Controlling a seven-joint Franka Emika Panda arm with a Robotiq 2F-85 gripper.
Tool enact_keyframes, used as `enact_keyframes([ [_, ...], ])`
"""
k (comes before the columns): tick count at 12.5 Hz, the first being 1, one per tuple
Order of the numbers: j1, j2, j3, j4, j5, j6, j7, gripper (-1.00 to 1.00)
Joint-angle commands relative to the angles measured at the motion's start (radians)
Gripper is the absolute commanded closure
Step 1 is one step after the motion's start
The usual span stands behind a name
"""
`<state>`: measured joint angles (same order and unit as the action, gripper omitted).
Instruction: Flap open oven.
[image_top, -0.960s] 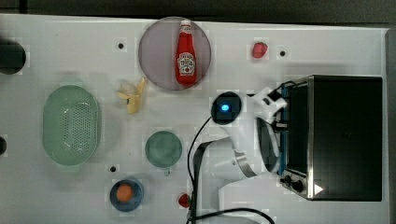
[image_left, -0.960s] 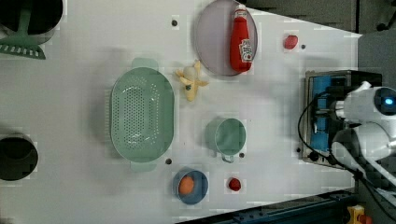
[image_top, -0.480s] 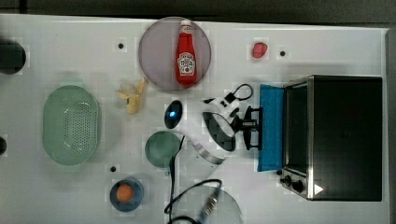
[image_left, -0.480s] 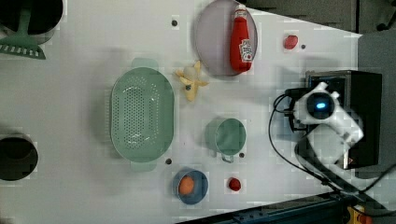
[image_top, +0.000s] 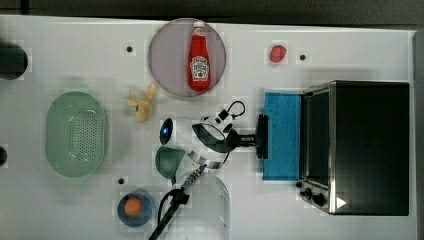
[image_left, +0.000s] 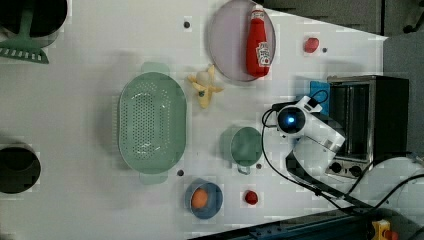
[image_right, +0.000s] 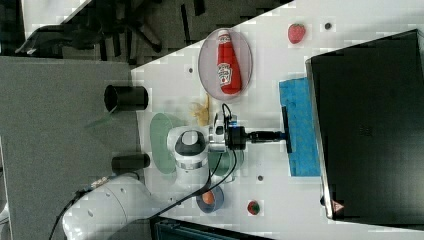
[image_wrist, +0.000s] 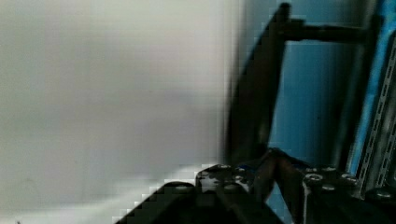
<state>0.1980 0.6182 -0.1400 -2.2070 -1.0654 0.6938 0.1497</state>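
The oven stands at the top view's right, black-topped with a silver front frame. Its blue glass door lies folded down flat on the table, leaving the cavity exposed. The dark bar handle runs along the door's free edge. My gripper reaches in at a slant from the top view's left and is shut on that handle. The right view has the same grip: gripper on the handle, door flat. Up close in the wrist view, the handle passes between my fingers.
A ketchup bottle lies on a round plate. Around my arm are a banana, a green mug and a blue bowl holding an orange. A green colander sits further left; a strawberry lies above the oven.
The oven door has swung down from nearly upright to flat. My gripper has travelled toward the top view's left with the handle in it.
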Motion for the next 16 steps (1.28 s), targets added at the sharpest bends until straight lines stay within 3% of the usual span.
enact_keyframes([
  [1, -0.011, -0.009, -0.01, 0.043, 0.003, 0.02, 0.076, 0.65],
  [5, -0.011, -0.04, -0.002, 0.07, 0.061, 0.087, 0.077, 0.65],
  [6, -0.011, -0.061, 0.006, 0.07, 0.137, 0.117, 0.077, 0.65],
  [12, -0.022, -0.314, 0.008, 0.07, 0.825, 0.105, 0.076, 0.65],
  [14, -0.027, -0.423, 0.004, 0.072, 0.952, 0.046, 0.067, 0.65],
  [16, -0.03, -0.528, -0.014, 0.087, 0.979, -0.037, 0.067, 0.65],
])
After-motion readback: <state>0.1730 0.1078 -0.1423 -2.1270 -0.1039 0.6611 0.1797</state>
